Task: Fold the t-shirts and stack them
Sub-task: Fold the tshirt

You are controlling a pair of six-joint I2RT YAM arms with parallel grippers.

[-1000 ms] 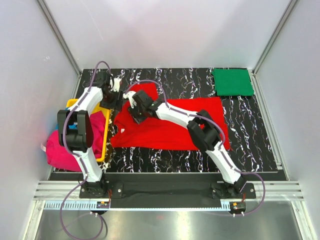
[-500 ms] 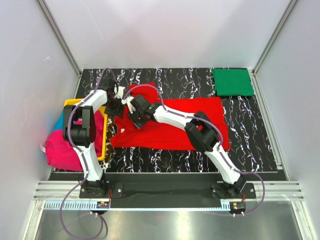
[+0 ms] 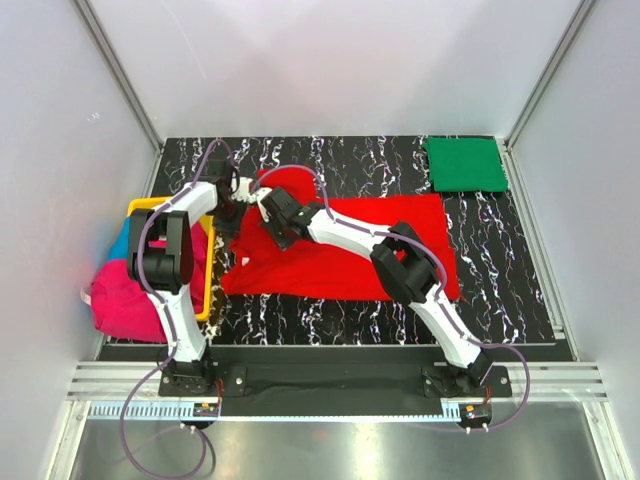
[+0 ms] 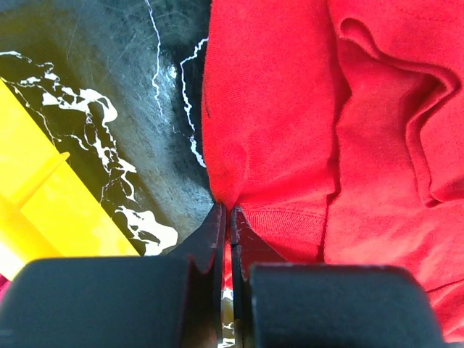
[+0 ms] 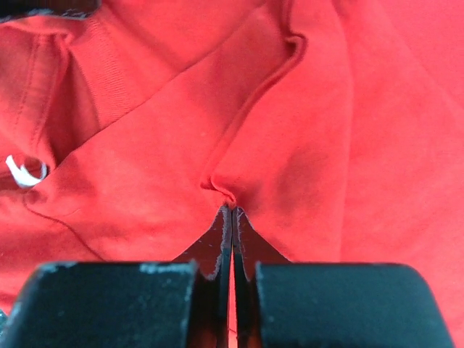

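My left pincer (image 4: 225, 214) and right pincer (image 5: 230, 212) each clamp a thin pucker of red t-shirt (image 5: 312, 145) at their tips; uneven pulling could slip it free.

A red t-shirt (image 3: 340, 265), green t-shirt (image 3: 465, 164), magenta t-shirt (image 3: 120, 305) and yellow tray (image 3: 209, 285) — on a black table (image 3: 500, 270) veined white.

One camera looks down from high above. Both wrist cameras sit very close, sharing the red shirt (image 3: 350, 255).
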